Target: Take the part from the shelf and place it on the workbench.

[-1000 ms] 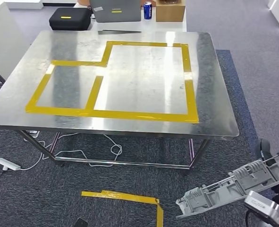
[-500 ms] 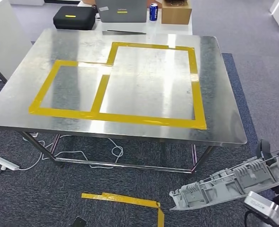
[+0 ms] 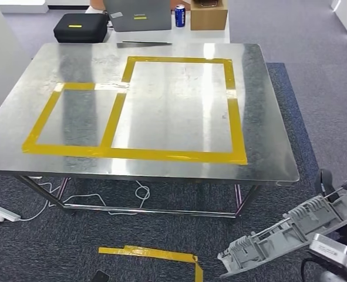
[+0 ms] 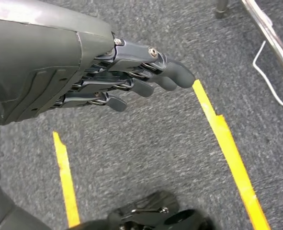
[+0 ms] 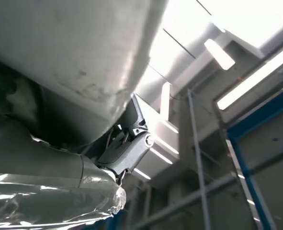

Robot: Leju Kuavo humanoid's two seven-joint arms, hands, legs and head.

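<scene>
The grey ribbed part [image 3: 291,232] is hanging low off the workbench's [image 3: 269,158] near right corner, above the carpet, not yet on the steel. The right hand [image 5: 127,148] is carrying it from underneath, probably to keep the long piece level; the grip itself is mostly hidden. The left hand [image 4: 132,79] is hanging empty, fingers straight and close together. Yellow tape [image 3: 171,154] is marking placement zones. The blue can's [image 3: 179,15] label is unreadable.

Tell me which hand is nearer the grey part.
Right. The right hand holds the grey part from beneath; the left hand hangs apart, open above the carpet.
</scene>
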